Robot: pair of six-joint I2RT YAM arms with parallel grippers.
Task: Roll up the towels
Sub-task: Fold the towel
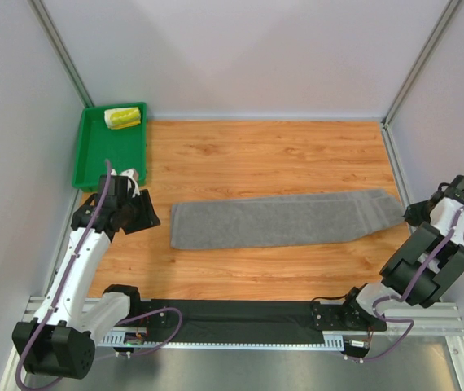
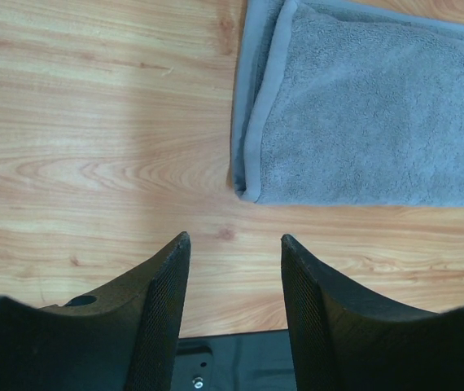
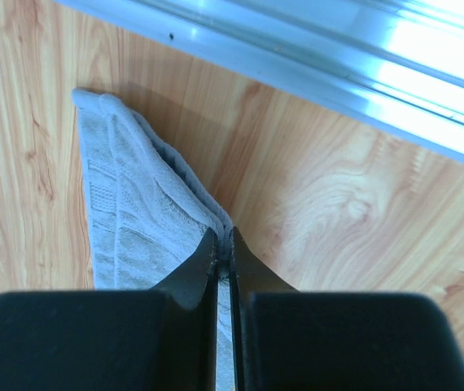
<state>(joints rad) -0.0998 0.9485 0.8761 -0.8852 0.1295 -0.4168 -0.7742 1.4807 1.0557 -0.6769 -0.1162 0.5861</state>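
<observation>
Left tool (image 2: 234, 238) half open, pointing down, right tool (image 3: 222, 236) pinched shut on grey towel (image 3: 126, 220) corner

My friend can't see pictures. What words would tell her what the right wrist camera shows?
The right gripper is shut, pinching the edge of a grey towel lying on a wooden table. A shiny metal rail runs across the top.
</observation>
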